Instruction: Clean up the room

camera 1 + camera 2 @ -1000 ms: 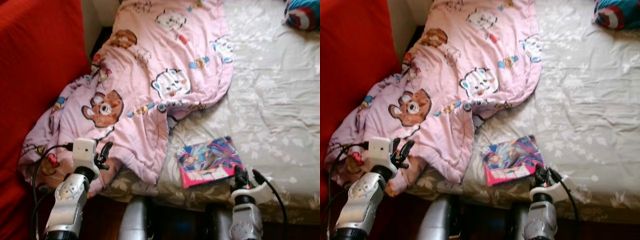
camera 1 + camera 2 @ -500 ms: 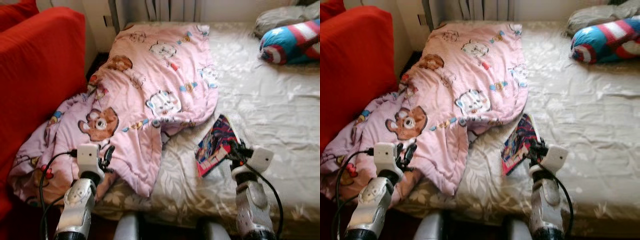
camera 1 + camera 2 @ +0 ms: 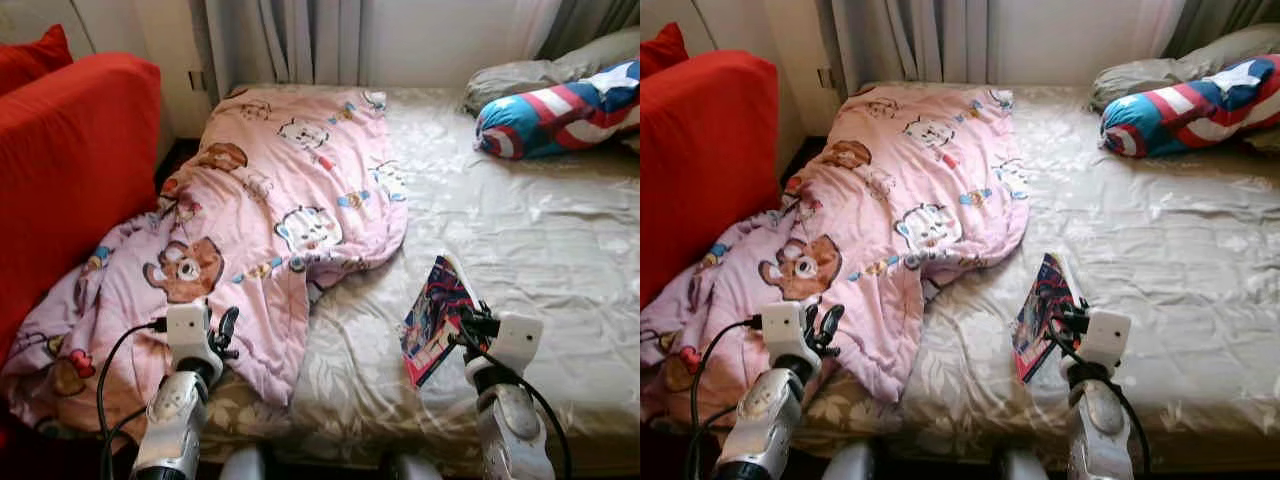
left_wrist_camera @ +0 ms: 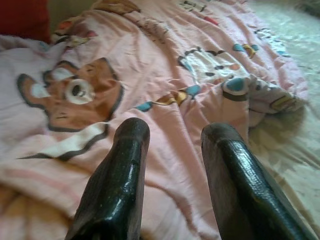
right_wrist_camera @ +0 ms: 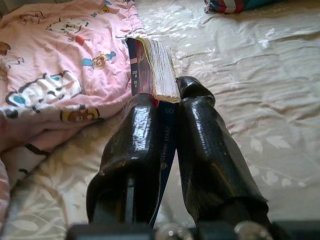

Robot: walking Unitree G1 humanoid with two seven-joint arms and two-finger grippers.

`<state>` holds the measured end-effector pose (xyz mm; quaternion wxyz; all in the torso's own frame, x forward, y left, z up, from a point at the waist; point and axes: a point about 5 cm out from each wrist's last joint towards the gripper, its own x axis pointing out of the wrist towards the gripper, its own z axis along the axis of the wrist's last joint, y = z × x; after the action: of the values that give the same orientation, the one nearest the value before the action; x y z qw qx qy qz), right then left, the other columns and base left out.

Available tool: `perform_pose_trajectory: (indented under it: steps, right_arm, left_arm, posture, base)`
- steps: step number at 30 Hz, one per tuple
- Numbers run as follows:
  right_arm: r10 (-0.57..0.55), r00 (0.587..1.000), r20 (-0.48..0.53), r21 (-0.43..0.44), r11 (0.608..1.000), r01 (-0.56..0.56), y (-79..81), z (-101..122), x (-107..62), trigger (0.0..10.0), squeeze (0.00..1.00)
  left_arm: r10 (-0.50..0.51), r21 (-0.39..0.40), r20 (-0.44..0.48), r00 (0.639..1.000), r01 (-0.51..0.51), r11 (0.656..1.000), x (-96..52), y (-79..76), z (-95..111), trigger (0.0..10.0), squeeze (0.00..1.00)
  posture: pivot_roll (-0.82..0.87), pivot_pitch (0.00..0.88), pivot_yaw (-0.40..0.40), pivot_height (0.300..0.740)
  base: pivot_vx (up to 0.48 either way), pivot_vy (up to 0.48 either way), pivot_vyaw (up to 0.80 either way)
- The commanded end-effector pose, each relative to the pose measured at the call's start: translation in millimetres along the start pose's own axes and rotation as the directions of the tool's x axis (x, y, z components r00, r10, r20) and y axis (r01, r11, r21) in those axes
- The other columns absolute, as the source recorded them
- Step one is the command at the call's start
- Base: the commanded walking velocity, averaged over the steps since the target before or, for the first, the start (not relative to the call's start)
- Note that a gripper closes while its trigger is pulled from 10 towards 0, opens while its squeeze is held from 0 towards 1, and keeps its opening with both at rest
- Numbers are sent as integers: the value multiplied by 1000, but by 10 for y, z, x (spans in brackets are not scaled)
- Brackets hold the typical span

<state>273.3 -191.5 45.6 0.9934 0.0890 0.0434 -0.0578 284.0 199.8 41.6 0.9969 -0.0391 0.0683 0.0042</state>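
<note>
Beige floral sheets cover the bed [image 3: 520, 230], which runs back to a pale wall with grey curtains [image 3: 300, 40]. At the far left stands a red sofa [image 3: 70, 170] with a red cushion [image 3: 35, 60] on top. Beside it a pink cartoon blanket [image 3: 270, 210] lies crumpled over the bed's left side and spills off the near edge. The left claw [image 3: 222, 330] hovers over the blanket's near part, fingers [image 4: 120, 180] parted and holding nothing. Right of the blanket, the right claw [image 3: 462, 325] is clamped on a colourful book [image 3: 432, 315], lifted on edge above the sheet. At the far right lie a grey pillow [image 3: 540, 75] and a red, white and blue cushion [image 3: 555, 110].
</note>
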Motion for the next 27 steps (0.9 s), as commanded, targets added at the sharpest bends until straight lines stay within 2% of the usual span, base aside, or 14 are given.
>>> perform_pose_trajectory:
  steps: [1, 6, 9, 12, 16, 19, 20, 22, 27]
  right_arm:
    - [25, 998, 52, -2, 1000, -25, 94, 95, 41, 10000, 0]
    - [46, 998, 54, -2, 999, -46, 163, 95, 59, 10000, 0]
    - [46, 998, 52, -2, 999, -46, 168, 95, 69, 10000, 0]
    - [46, 998, 43, -6, 999, -46, 158, 77, 81, 10000, 0]
    - [38, 999, 35, -19, 999, -37, 129, 72, 86, 10000, 0]
    - [36, 999, 37, -20, 999, -35, 119, 79, 89, 10000, 0]
    - [34, 999, 34, -22, 999, -33, 113, 71, 93, 10000, 0]
    - [34, 999, 32, -25, 999, -33, 111, 65, 96, 10000, 0]
    - [64, 997, 47, -55, 997, -61, 160, 114, 149, 10000, 0]
  left_arm:
    - [30, 18, -45, 999, -29, 999, -60, 135, -108, 10000, 0]
    - [73, 17, -154, 985, -71, 997, -164, 291, -331, 10000, 0]
    - [76, 18, -191, 979, -73, 997, -197, 311, -403, 10000, 0]
    - [88, 20, -276, 957, -86, 996, -292, 341, -581, 10000, 0]
    - [106, 34, -391, 914, -101, 994, -438, 364, -808, 10000, 0]
    - [102, 51, -432, 896, -88, 995, -502, 358, -892, 10000, 0]
    - [111, 60, -471, 875, -94, 994, -572, 360, -974, 10000, 0]
    - [116, 60, -487, 866, -99, 993, -603, 360, -1008, 10000, 0]
    - [137, 56, -572, 809, -128, 990, -776, 336, -1189, 10000, 0]
  posture:
    - [-13, 0, -16, 709]
    - [-17, 0, -4, 739]
    - [-16, 0, 0, 740]
    - [-14, 0, 2, 740]
    - [-12, 0, -8, 740]
    - [-12, 0, -11, 740]
    - [-6, 0, -15, 740]
    - [-2, 0, -18, 740]
    - [-13, 0, -37, 740]
  base:
    - [0, 0, 0]
    - [0, 0, 0]
    - [0, 0, 0]
    - [0, 0, 0]
    - [0, 0, 0]
    - [0, 0, 0]
    - [0, 0, 0]
    - [0, 0, 0]
    - [0, 0, 0]
